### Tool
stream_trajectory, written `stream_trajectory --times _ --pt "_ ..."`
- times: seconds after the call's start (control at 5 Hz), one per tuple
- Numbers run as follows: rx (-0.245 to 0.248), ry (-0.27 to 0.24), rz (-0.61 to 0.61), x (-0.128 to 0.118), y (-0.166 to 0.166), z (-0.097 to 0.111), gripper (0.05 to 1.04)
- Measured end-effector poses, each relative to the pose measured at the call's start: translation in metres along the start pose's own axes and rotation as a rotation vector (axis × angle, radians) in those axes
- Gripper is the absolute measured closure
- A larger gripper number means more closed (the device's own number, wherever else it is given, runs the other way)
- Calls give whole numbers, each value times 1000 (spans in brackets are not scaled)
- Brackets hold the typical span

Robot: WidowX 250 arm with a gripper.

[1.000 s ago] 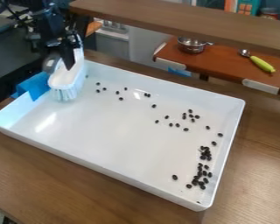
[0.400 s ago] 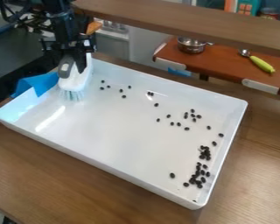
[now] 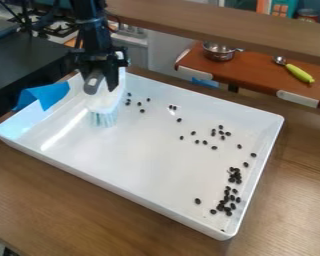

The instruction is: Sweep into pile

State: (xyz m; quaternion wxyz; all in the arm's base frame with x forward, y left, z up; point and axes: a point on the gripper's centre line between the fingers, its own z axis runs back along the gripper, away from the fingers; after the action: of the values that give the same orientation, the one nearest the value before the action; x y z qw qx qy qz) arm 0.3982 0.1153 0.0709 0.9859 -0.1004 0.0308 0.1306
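On the wooden tabletop we see a white tray, with the end effector above its far left part, grasping the scrub brush. The brush's long axis runs roughly far to near, bristles down toward the tray floor. The black beans lie to its right: a few just beside it, others strung out toward the dense cluster by the near right corner. We judge the sweep should go rightward and nearer, broadly across that axis.
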Motion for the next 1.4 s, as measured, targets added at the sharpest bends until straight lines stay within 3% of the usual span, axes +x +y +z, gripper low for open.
stream_trajectory --times 0.6,1.0,1.4 --pt "-87 74 -82 -13 -44 -14 598" --pt "-127 122 -189 -31 -110 -28 598" --pt "-139 117 -276 -40 -162 -39 598"
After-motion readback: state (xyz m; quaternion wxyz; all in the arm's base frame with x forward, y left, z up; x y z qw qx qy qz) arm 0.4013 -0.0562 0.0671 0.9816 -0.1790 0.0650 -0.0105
